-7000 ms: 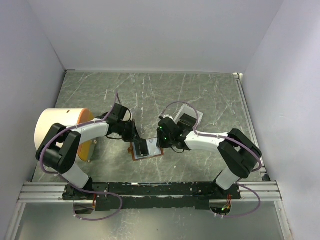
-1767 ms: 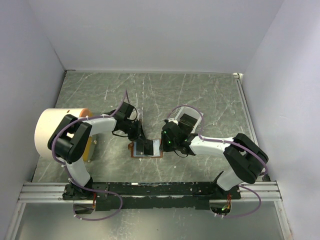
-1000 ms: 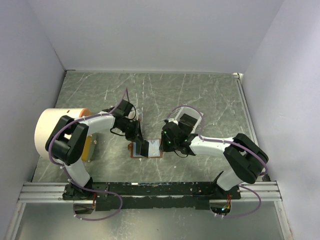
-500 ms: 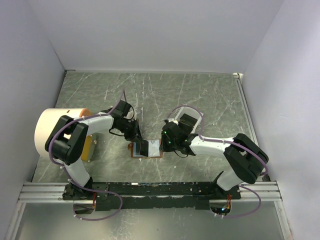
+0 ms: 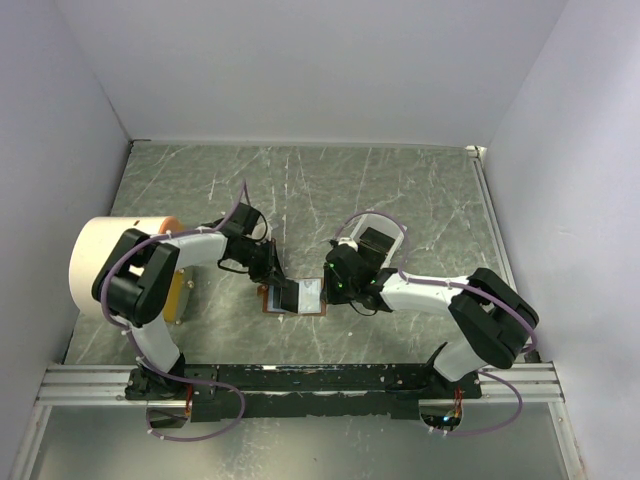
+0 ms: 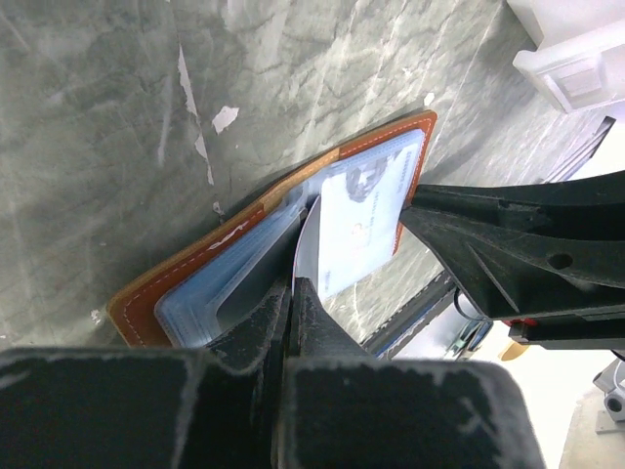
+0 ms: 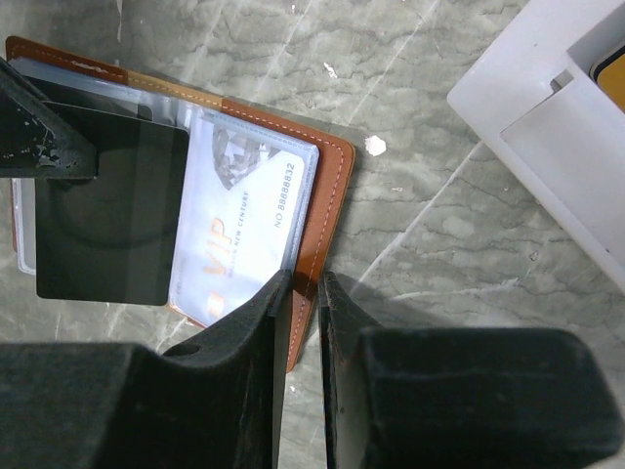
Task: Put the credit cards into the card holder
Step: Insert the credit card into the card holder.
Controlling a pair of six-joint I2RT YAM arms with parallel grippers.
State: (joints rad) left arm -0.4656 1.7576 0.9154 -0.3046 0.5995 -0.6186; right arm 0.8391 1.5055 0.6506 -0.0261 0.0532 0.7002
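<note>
The left gripper [image 6: 293, 291] has shifted slightly and pinches the dark flat credit card [image 7: 112, 210] over the open brown leather card holder [image 7: 330, 186] on the grey-green table [image 5: 420, 190]. The right gripper [image 7: 305, 293] clamps the holder's rim. One pale VIP card [image 7: 244, 220] is pocketed and one remains: two cards, one holder.

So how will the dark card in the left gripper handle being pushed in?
Probably thin and springy: edge-on from the left wrist, the dark card bows slightly. Its shiny face may slip in the left gripper. Likely light, so the card holder, pinched by the right gripper, shouldn't shift.
</note>
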